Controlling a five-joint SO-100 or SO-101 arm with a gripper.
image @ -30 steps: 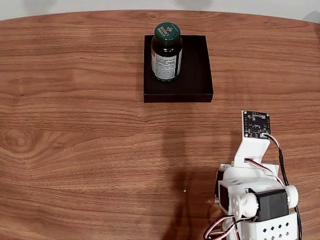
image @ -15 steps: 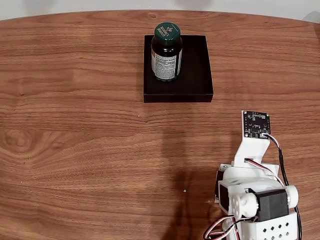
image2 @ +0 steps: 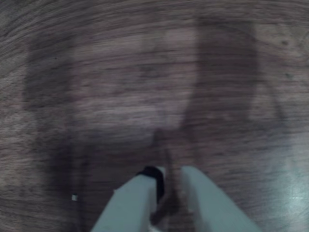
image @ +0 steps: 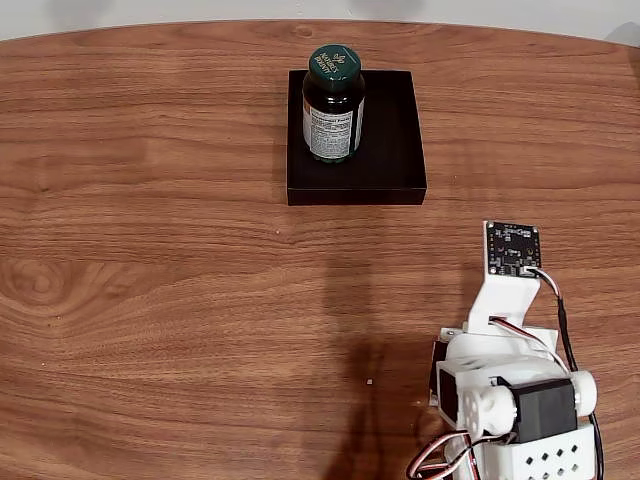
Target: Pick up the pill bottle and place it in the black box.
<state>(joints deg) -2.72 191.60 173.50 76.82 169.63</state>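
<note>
- Fixed view: the pill bottle (image: 333,103) stands upright inside the black box (image: 390,150), toward the box's upper-left corner, its green cap facing the camera and its white label turned toward the near edge.
- The black box rests on the wooden table (image: 150,280), near the table's far edge; bare wood lies between the box and the arm.
- The folded white arm (image: 505,390) sits at the lower right, well apart from the box, with a small circuit board (image: 513,248) on top.
- Wrist view: the gripper (image2: 170,178) points down at blurred wood grain, its two pale fingers (image2: 133,203) nearly together with a thin gap, holding nothing.
- A tiny pale speck (image2: 74,197) lies left of the fingers.
</note>
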